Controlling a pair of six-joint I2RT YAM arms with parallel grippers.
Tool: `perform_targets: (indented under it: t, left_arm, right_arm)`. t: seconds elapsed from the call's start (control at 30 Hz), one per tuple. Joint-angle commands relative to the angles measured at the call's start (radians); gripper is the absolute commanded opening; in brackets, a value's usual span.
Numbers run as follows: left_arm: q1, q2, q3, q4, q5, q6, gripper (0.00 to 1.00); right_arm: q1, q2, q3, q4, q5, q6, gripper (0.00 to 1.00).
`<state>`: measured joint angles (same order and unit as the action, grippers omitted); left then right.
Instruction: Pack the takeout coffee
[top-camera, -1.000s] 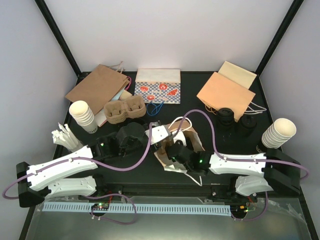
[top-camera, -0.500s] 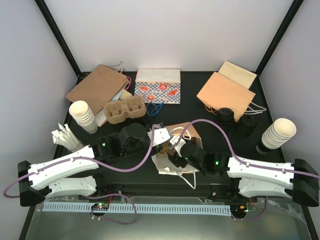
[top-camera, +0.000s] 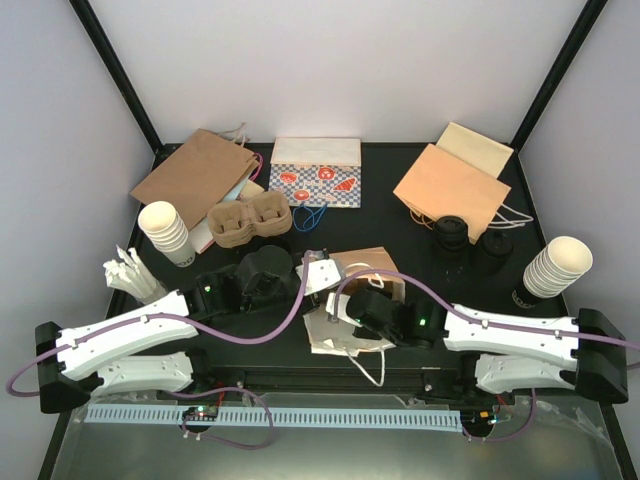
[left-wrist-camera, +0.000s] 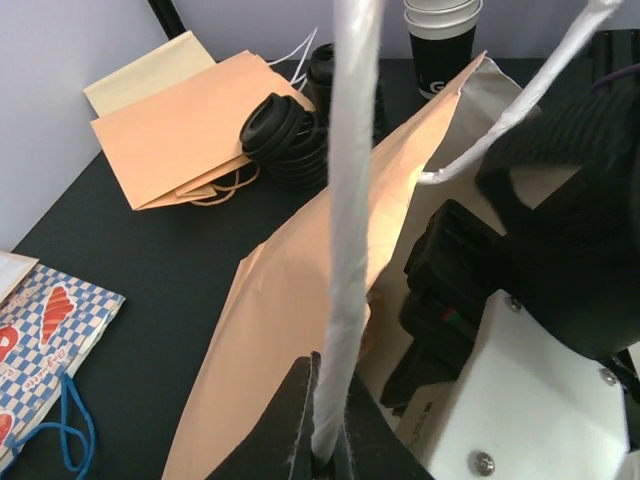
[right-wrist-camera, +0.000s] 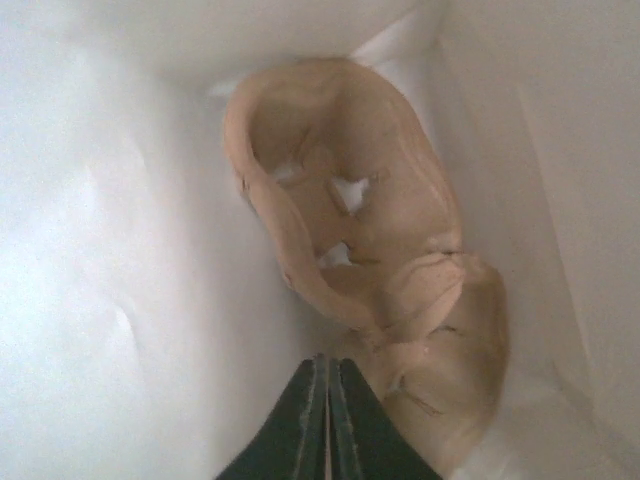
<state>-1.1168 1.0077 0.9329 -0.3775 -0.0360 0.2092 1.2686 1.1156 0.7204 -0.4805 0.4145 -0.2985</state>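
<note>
Two stacks of black cup lids (top-camera: 452, 232) (top-camera: 492, 246) are standing at the back right beside a flat tan bag; the left wrist view shows them as a black cluster (left-wrist-camera: 285, 140). A brown paper bag (top-camera: 352, 300) lies open at the table's centre. My left gripper (left-wrist-camera: 335, 445) is shut on its white handle (left-wrist-camera: 350, 200) and holds the mouth up. My right gripper (right-wrist-camera: 328, 365) is deep inside the bag, jaws shut with nothing between them, its tips next to a pulp cup carrier (right-wrist-camera: 370, 250) lying in there.
Another brown cup carrier (top-camera: 248, 222) sits at the back left beside a flat brown bag (top-camera: 195, 175). A patterned bag (top-camera: 315, 180) lies at the back. Stacks of lidless paper cups stand at the left (top-camera: 165, 232) and right (top-camera: 555, 268). White sachets (top-camera: 128, 272) lie at the left edge.
My right gripper has turned and moved sideways in the bag and closed its jaws. The bag has flattened and shifted a little. The left gripper keeps its hold on the handle.
</note>
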Motion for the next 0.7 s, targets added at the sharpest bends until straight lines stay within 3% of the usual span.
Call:
perform_targets:
  t: [0.0,0.37,0.67]
  left_arm:
    - [-0.008,0.002,0.022,-0.022,0.068,-0.016,0.02]
    - [-0.017,0.003,0.021,-0.018,0.1,-0.049,0.02]
    - [-0.018,-0.002,0.022,-0.024,0.105,-0.063,0.02]
  right_arm:
    - [0.006,0.039,0.034,-0.109,0.066,-0.13,0.01]
    - [-0.005,0.147,0.033,-0.041,0.011,-0.14,0.01]
    - [-0.009,0.141,0.019,0.052,0.107,-0.14,0.01]
